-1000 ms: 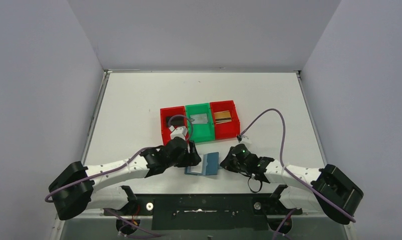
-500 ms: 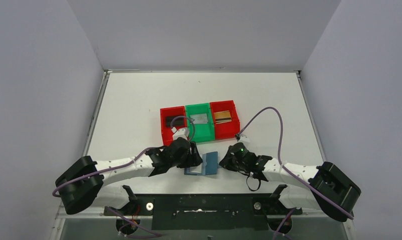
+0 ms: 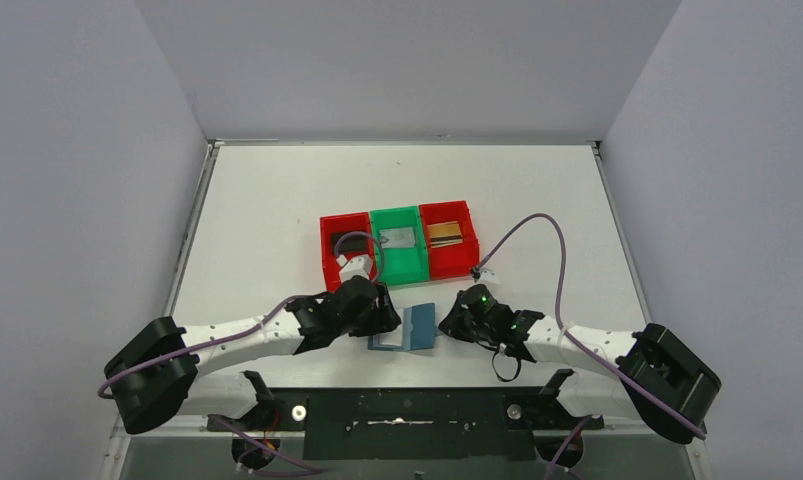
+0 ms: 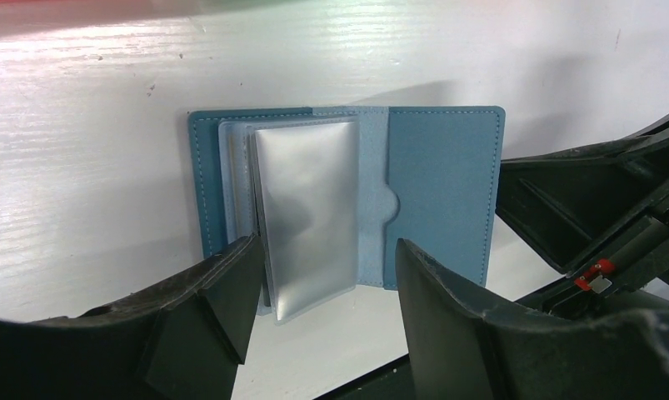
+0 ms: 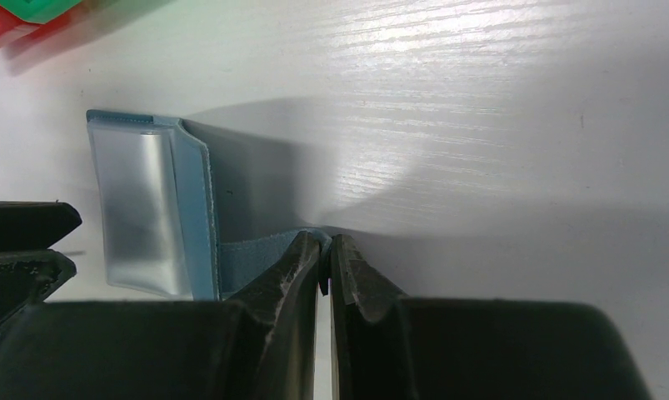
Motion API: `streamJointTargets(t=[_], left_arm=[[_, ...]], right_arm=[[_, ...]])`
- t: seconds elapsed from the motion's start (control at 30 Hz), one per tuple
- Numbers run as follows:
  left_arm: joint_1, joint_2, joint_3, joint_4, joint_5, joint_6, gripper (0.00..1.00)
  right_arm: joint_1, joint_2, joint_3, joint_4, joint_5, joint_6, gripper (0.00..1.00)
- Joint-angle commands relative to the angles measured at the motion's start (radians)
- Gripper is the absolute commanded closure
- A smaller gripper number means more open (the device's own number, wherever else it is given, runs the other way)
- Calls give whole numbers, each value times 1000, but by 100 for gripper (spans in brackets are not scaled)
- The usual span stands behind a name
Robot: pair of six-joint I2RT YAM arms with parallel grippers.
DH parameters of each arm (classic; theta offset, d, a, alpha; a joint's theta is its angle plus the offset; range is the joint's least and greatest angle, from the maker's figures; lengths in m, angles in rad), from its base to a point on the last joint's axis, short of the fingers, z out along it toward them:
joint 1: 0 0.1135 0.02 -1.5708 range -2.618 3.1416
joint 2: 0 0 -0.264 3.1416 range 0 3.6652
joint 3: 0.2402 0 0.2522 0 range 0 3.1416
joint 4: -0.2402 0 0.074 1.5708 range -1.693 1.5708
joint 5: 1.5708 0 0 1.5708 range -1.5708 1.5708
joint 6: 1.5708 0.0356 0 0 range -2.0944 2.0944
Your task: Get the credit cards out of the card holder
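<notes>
In the last second the left gripper (image 4: 322, 271) had only shifted slightly beside the wallet (image 4: 435, 192). It hung released, its fingers (image 4: 206, 308) straddling the clear sleeves (image 4: 307, 212) on the wallet's left half. The right gripper (image 5: 325, 250) had stayed clenched on the wallet's right flap, keeping it open. A grey card (image 3: 401, 238) and a gold card (image 3: 444, 234) lay in the bins (image 3: 402, 270) just beyond the wallet. The sleeves looked empty, so the job seemed nearly finished.
</notes>
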Motion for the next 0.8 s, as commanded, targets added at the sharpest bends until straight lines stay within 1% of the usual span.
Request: streamJointTargets(t=[0.0,0.1,0.4,0.77], left_arm=[[-6,14,11,-5,-5,-10,42],[-7,38,29,-22,-2,-6,42],[-18,62,38,9,20,-1,43],[-29,24,69,-63,-43,-4,41]], right_arm=[[-4,0,39,6,33,-13,100],[-4,-4,39,-2,39,-13,100],[-7,-3,35,2,36,-10,100],[-9,4,37,6,27,-13,100]])
